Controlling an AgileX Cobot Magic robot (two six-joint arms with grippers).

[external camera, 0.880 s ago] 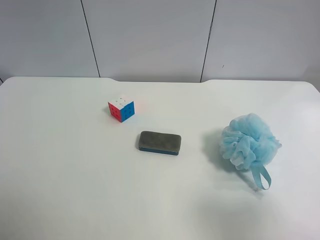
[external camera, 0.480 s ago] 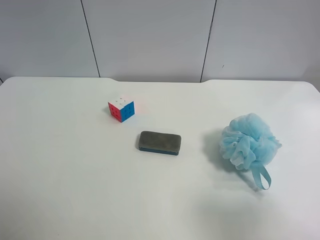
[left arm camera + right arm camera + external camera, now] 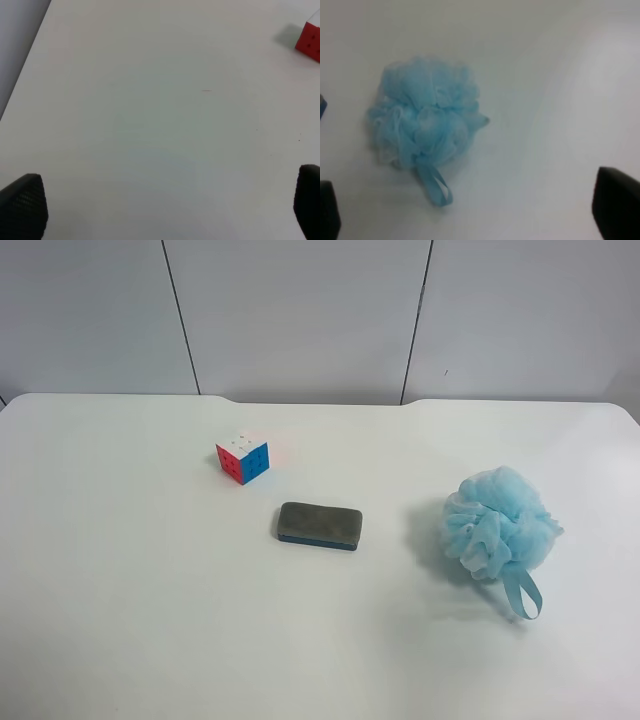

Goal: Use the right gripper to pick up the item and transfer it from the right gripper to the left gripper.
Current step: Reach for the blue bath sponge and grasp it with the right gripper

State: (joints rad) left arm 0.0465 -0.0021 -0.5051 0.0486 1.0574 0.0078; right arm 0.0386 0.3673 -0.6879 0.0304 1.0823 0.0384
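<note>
1. The white table (image 3: 130, 590) fills most of the high view, and no arm shows in that view.
2. The item (image 3: 497, 523), a fluffy light-blue pouf, lies on the table toward the right side of the high view. It is well apart from the other things and nothing holds it. It is nearly round, so I see no long axis that would ask for a certain turn of the wrist.
3. The right gripper (image 3: 472, 212) has its two black fingers far apart, each at an outer edge of its own camera view, with nothing between them. The item (image 3: 422, 120) lies ahead of the fingers, not yet between them, and somewhat to one finger's side of the middle. I judge the coming move needs a small sideways correction and then a reach forward and down.
4. The left gripper (image 3: 165, 205) is also spread wide and empty. Its camera shows bare table and not the item, so I judge the right arm is the nearer one.
5. The grey-and-blue eraser block (image 3: 319, 525) lies near the middle of the table.
6. The small colourful cube (image 3: 243, 457) stands behind the eraser block, apart from it; one red corner (image 3: 310, 40) shows in the left wrist view.
7. The ribbon loop (image 3: 436, 186) lies flat on the table and points from the pouf back toward the right gripper.
</note>
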